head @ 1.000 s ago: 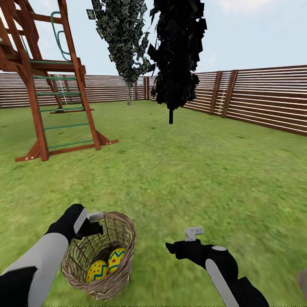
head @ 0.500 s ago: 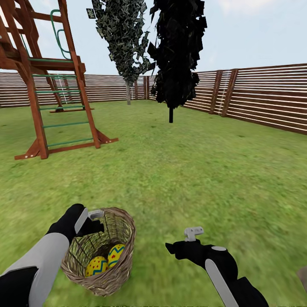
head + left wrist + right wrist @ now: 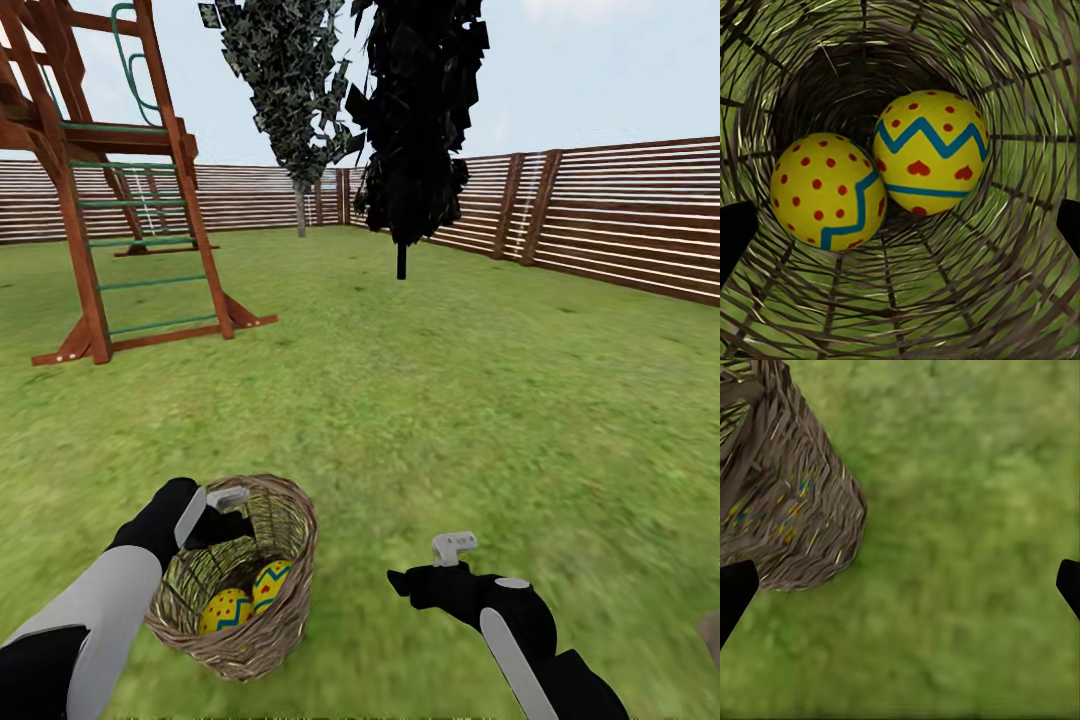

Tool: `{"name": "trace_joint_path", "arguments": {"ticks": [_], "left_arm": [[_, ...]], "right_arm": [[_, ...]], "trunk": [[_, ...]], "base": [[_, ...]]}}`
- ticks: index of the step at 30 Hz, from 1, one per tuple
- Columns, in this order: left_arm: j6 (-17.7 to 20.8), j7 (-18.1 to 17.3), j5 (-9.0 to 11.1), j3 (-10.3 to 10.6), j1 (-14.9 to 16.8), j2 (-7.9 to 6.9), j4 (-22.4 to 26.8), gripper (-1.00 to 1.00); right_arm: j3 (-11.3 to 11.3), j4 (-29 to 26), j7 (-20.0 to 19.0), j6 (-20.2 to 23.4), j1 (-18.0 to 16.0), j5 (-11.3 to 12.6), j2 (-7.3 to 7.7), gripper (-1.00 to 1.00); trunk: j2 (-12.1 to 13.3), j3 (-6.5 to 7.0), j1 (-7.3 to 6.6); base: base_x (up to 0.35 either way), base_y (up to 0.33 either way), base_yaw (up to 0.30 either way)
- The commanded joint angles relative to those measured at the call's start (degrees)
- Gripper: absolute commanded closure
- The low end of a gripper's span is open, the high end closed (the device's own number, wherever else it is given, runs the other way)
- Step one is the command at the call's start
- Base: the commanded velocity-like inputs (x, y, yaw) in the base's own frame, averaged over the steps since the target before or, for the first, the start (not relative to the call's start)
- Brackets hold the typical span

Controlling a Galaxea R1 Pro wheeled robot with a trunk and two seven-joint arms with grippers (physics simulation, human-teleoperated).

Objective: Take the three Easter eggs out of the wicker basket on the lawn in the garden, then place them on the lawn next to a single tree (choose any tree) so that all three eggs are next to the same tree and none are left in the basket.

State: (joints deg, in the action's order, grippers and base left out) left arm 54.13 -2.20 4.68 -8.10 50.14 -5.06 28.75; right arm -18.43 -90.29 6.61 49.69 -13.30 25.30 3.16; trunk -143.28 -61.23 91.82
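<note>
- Jaws of the left gripper [image 3: 228, 505] sit at the braided rim of the wicker basket [image 3: 290, 560], not gripping it; tips spread wide in the left wrist view.
- Right gripper [image 3: 425, 578] hovers over the lawn [image 3: 480, 400], jaws wide apart, empty.
- Basket standing on the lawn at the robot's left; two Easter eggs [image 3: 874, 176] touching inside. Third egg: cannot tell.
- Judgement: early stage; no egg placed, trees far ahead.
</note>
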Motion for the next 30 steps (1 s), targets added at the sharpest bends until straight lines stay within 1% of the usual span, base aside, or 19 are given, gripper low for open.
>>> {"name": "trace_joint_path", "arguments": {"ticks": [1,13,18,21,26,30], "left_arm": [[0.12,-0.01,0.25,-0.17,0.03,0.00,0.06,-1.00],[-0.48,-0.17,0.21,-0.09,-0.01,-0.04,0.20,-1.00],[-1.47,-0.33,0.17,-0.06,0.00,0.04,0.24,-1.00],[-1.79,-0.85,0.16,-0.02,-0.03,-0.03,0.25,-1.00],[-1.96,-3.08,0.11,0.12,-0.04,-0.17,0.25,-1.00],[-2.04,-4.31,0.08,0.85,-0.04,-0.26,0.26,-1.00]], "right_arm": [[-0.11,-0.06,0.60,0.14,-0.05,0.59,0.06,-1.00],[-0.15,0.02,0.60,0.14,-0.05,0.47,0.00,-1.00],[-0.16,0.06,0.60,0.14,-0.05,0.46,0.00,-1.00],[-0.17,0.09,0.60,0.14,-0.04,0.40,0.00,-1.00],[-0.19,0.11,0.60,0.14,-0.05,0.39,0.00,-1.00],[-0.20,0.12,0.60,0.14,-0.05,0.37,0.00,-1.00]], "trunk": [[-0.04,-0.28,0.01],[-0.20,-2.94,0.32],[-0.27,-4.05,0.45],[-0.31,-4.71,0.53],[-0.38,-5.82,0.65],[-0.43,-6.71,0.76]], "base": [[0.000,0.000,0.000],[0.000,0.000,0.000],[0.000,0.000,0.000],[0.000,0.000,0.000],[0.000,0.000,0.000],[0.000,0.000,0.000]]}}
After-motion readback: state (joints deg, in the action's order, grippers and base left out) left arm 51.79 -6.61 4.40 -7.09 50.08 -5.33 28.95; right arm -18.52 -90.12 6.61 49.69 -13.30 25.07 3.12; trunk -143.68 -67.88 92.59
